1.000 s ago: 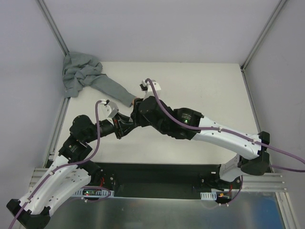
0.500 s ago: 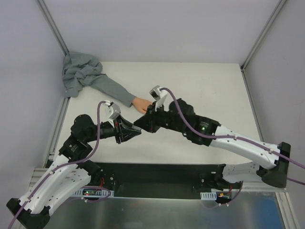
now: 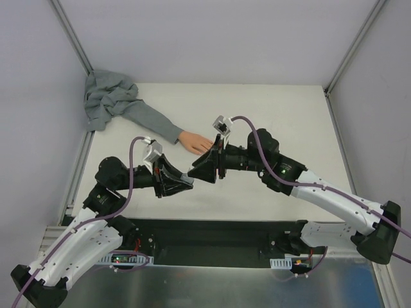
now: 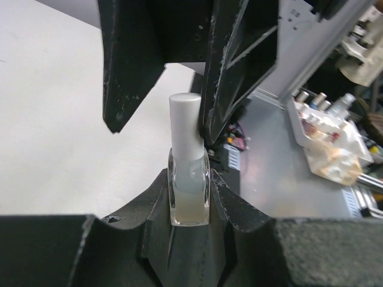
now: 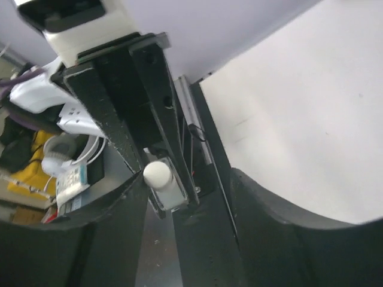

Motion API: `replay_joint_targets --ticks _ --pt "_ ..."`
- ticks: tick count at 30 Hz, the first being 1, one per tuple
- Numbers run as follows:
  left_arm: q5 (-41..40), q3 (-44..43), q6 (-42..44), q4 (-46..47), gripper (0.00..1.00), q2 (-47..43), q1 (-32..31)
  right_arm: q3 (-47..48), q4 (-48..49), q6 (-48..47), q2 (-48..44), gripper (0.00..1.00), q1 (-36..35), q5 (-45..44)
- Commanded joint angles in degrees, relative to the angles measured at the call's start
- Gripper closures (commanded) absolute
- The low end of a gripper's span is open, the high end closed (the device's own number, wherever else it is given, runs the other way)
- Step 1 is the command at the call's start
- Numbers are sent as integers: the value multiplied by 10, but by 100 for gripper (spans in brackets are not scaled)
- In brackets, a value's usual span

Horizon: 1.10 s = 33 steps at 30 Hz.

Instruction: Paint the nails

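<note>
Right hand (image 4: pixel 164 128), back from the peach-pink fake hand (image 3: pixel 196 142), brackets, jaws apart, the white-capped clear glass bottle (image 4: pixel 190 203) gripped by left hand (image 4: pixel 190 179); uncapping likely next.

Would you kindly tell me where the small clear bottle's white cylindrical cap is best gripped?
Pinch the white cylindrical cap across its round sides, coming from its top end: it stands free above the bottle body, which the left gripper clamps.
</note>
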State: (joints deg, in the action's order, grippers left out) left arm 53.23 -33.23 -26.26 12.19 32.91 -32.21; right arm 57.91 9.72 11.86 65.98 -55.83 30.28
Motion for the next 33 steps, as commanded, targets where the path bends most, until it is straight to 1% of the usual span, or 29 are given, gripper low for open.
replay_joint_targets --ticks 1,2,4,5,7,10,11,14,16,17,19,20,22,23,24,25,27,28,29,30,31,32,33 --pt "-56 -30 83 -33 100 -26 0 85 -177 46 -25 37 -20 -256" --pt "-68 -29 112 -37 100 -30 0 118 -218 46 -14 34 -52 -335" --pt "-99 -21 150 -43 100 -43 0 158 -278 41 2 32 -91 -415" --pt "-107 -19 162 -44 100 -49 0 191 -294 44 13 31 -122 -476" --pt "-126 -14 196 -47 100 -57 0 225 -335 70 47 30 -146 -517" --pt "-153 -7 227 -47 100 -66 0 269 -352 72 87 31 -175 -571" --pt "-167 -5 232 -47 100 -67 0 281 -356 71 96 33 -181 -594" --pt "-182 -6 241 -47 100 -66 0 330 -389 67 136 41 -195 -620" --pt "-183 -8 241 -47 100 -64 0 348 -392 64 152 43 -200 -624" --pt "-179 -9 241 -47 100 -64 0 350 -391 62 156 47 -200 -619" --pt "-179 -8 241 -47 100 -64 0 351 -386 62 159 50 -200 -618" --pt "-179 -8 240 -47 100 -67 0 349 -385 60 159 55 -200 -614" --pt "-179 -4 235 -47 100 -71 0 335 -376 60 156 60 -200 -606" --pt "-180 -4 233 -47 100 -75 0 330 -370 58 148 66 -199 -601" --pt "-176 -4 227 -47 100 -76 0 322 -357 50 144 69 -199 -596" --pt "-173 -4 221 -47 100 -76 0 301 -347 45 138 74 -198 -582" --pt "-151 -9 202 -47 100 -76 0 276 -319 25 116 93 -184 -557" --pt "-136 -11 194 -46 100 -75 0 261 -304 8 104 99 -176 -499" --pt "-110 -16 185 -45 100 -70 0 216 -278 -17 94 100 -163 -441" --pt "-80 -23 164 -42 100 -67 0 188 -199 -45 66 100 -124 -362" --pt "-2 -24 146 -17 100 -62 0 156 -143 -104 51 100 -103 -123" --pt "38 -24 126 0 100 -48 0 76 -75 -115 36 100 -83 -10" --pt "73 -21 77 25 100 -39 0 52 21 -113 11 100 -55 46"
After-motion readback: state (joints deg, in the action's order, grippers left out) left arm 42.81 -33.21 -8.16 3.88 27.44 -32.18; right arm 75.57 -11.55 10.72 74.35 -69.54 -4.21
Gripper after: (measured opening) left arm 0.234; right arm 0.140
